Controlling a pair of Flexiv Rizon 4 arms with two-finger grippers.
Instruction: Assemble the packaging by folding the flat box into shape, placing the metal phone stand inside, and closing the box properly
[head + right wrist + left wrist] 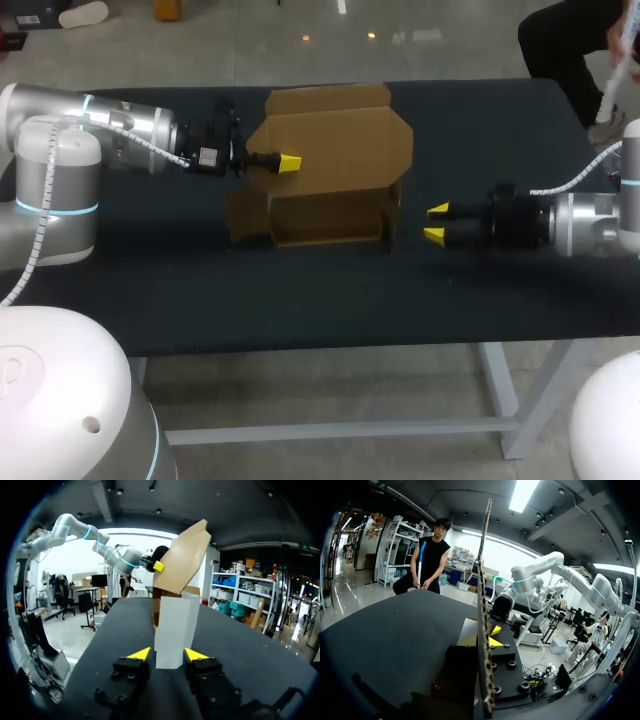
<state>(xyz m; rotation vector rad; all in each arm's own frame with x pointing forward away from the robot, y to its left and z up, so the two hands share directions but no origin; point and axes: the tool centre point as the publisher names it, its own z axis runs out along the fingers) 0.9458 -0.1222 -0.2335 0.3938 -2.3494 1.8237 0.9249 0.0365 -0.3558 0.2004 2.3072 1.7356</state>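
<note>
A brown cardboard box (330,215) stands half folded at the table's middle, its lid (340,135) raised at the back. My left gripper (290,162) is shut on the lid's left edge. In the left wrist view that lid (485,580) shows edge on between the yellow tips of the left gripper (487,636). My right gripper (437,222) is open just right of the box, a little apart from it. In the right wrist view the box's pale end flap (175,620) stands straight ahead of the right gripper (168,654), with the lid (182,560) above. No phone stand is in view.
The dark table (500,290) has bare cloth in front of the box and on both sides. Its right end lies under my right arm (580,225). My left arm (120,125) comes in level over the back left.
</note>
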